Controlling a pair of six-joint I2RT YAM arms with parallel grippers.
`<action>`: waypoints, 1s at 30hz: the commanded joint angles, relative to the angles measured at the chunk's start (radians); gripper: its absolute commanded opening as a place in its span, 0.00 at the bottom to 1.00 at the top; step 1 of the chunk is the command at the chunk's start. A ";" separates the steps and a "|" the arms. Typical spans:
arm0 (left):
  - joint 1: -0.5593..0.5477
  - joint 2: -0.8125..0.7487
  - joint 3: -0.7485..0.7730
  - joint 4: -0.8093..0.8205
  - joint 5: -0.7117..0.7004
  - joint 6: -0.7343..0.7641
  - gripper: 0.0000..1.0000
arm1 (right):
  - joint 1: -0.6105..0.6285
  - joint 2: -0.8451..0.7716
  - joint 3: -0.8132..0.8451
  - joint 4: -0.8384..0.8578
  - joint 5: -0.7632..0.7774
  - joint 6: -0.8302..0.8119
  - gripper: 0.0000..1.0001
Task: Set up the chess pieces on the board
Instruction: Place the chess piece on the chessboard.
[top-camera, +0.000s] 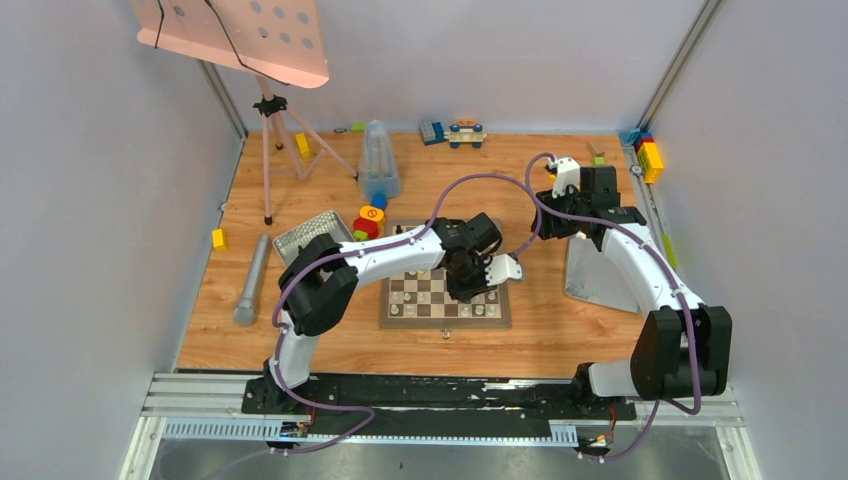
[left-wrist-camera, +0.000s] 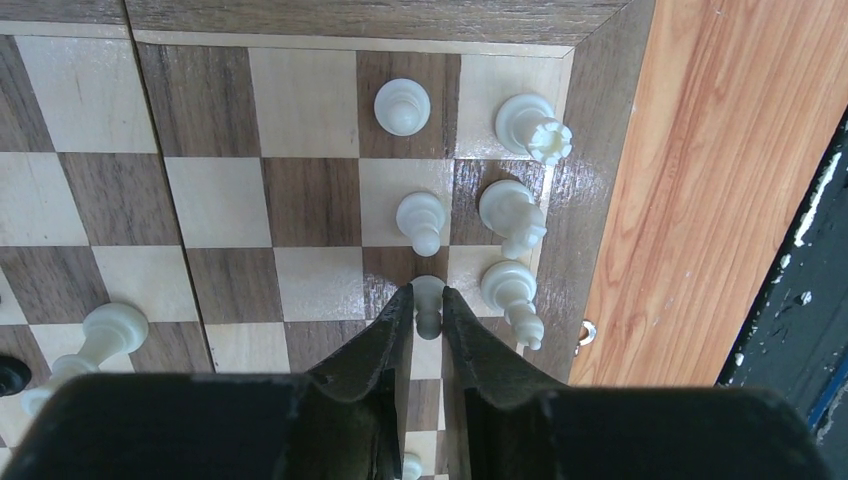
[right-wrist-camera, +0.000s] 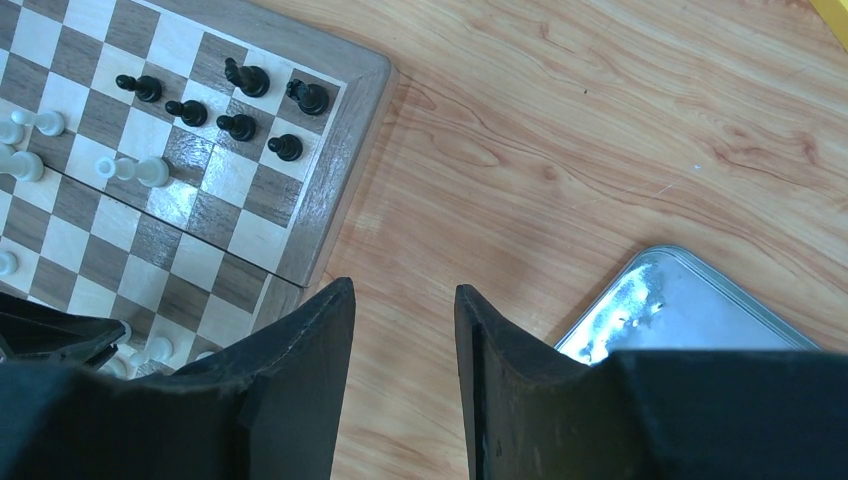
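The board lies in the middle of the table. In the left wrist view, my left gripper has its fingers close against both sides of a white pawn that stands upright on a square near the board's right border. Two more white pawns stand in the same file, with a rook, a knight and a bishop beside them. Several black pieces stand at the board's far corner. My right gripper hangs open over bare table, nothing between its fingers.
A grey metal tray lies right of the board. A mesh tray, coloured blocks, a microphone, a tripod stand and a clear container sit left and behind. A white piece stands upright on the board.
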 joint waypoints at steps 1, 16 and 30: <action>-0.008 0.003 0.045 0.011 -0.006 0.010 0.25 | 0.001 -0.001 0.038 0.007 -0.025 -0.012 0.42; -0.008 -0.017 0.049 0.025 -0.029 0.000 0.37 | 0.001 0.006 0.041 -0.002 -0.039 -0.015 0.42; 0.056 -0.219 0.013 0.059 -0.103 -0.017 0.56 | 0.002 0.010 0.046 -0.005 -0.040 -0.017 0.42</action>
